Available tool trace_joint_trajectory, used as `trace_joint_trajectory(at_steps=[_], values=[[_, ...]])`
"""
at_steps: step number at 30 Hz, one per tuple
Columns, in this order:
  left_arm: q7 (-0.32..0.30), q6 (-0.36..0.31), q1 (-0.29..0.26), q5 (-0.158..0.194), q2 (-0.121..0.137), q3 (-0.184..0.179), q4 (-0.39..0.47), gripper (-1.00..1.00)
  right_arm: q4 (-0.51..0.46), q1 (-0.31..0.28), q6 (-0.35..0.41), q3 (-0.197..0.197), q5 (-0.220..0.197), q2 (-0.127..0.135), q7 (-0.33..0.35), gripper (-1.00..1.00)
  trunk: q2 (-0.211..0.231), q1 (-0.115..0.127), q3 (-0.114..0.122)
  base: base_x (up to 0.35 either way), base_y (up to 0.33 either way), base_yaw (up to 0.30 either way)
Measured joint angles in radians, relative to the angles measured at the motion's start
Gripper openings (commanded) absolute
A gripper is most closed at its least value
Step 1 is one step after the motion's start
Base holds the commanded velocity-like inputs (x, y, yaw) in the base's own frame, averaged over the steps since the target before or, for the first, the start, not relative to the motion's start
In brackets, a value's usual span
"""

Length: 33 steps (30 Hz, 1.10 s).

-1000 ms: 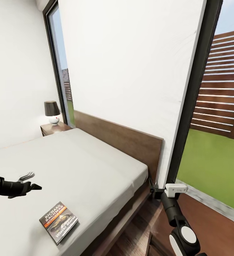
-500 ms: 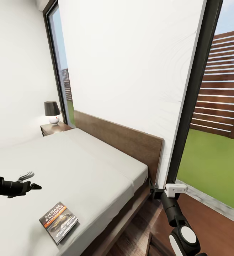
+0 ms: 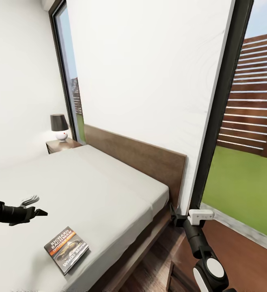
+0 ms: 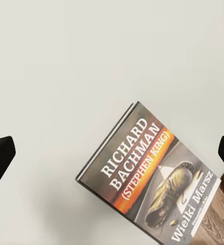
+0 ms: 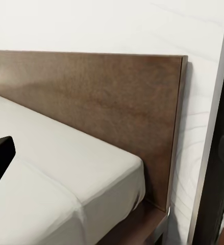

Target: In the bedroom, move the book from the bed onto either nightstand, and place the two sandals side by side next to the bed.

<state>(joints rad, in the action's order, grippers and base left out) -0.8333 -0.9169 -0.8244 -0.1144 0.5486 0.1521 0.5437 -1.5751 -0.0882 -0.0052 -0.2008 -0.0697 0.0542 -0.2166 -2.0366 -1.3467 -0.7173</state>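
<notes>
The book [image 3: 66,250] lies flat on the grey mattress of the bed [image 3: 109,190], close to its near edge; the cover [image 4: 152,173] has an orange band and white lettering. My left gripper [image 3: 33,206] hovers open above the mattress, a little to the left of and beyond the book, holding nothing. My right gripper [image 3: 173,215] is open and empty beside the corner of the dark headboard [image 5: 106,102]. A nightstand [image 3: 61,145] stands at the bed's far side. The two sandals are out of view.
A dark-shaded lamp [image 3: 59,126] stands on the far nightstand. A glossy brown wooden top [image 3: 235,251] lies under my right arm, against the tall dark-framed window [image 3: 225,105]. A strip of plank floor [image 3: 149,271] runs between that top and the bed frame.
The whole picture has shifted up very slightly, so the camera moved. The book and both arms hold their places.
</notes>
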Motion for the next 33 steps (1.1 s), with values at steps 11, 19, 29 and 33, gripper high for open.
trace_joint_trajectory(at_steps=[11, 19, 29, 33], values=[[-0.001, 0.000, 0.000, 0.001, -0.001, 0.000, 0.001, 1.00, -0.007, 0.000, -0.001, 0.000, 0.000, 0.001, 0.002, 1.00, -0.028, -0.015, -0.013, 0.000, 0.000, 0.000], [-0.003, 0.001, 0.000, 0.002, -0.003, 0.000, 0.002, 1.00, -0.010, 0.000, -0.003, -0.001, 0.000, 0.001, 0.003, 1.00, -0.042, -0.023, -0.019, 0.000, 0.000, 0.000], [-0.003, 0.001, 0.000, 0.002, -0.003, 0.000, 0.002, 1.00, -0.011, 0.003, -0.022, -0.038, 0.001, 0.001, -0.005, 1.00, -0.084, -0.046, -0.038, 0.000, 0.000, 0.000], [-0.003, 0.001, 0.000, 0.002, -0.003, 0.000, 0.002, 1.00, -0.012, 0.004, -0.046, -0.048, 0.002, 0.001, -0.008, 1.00, -0.084, -0.046, -0.038, 0.000, 0.000, 0.000]])
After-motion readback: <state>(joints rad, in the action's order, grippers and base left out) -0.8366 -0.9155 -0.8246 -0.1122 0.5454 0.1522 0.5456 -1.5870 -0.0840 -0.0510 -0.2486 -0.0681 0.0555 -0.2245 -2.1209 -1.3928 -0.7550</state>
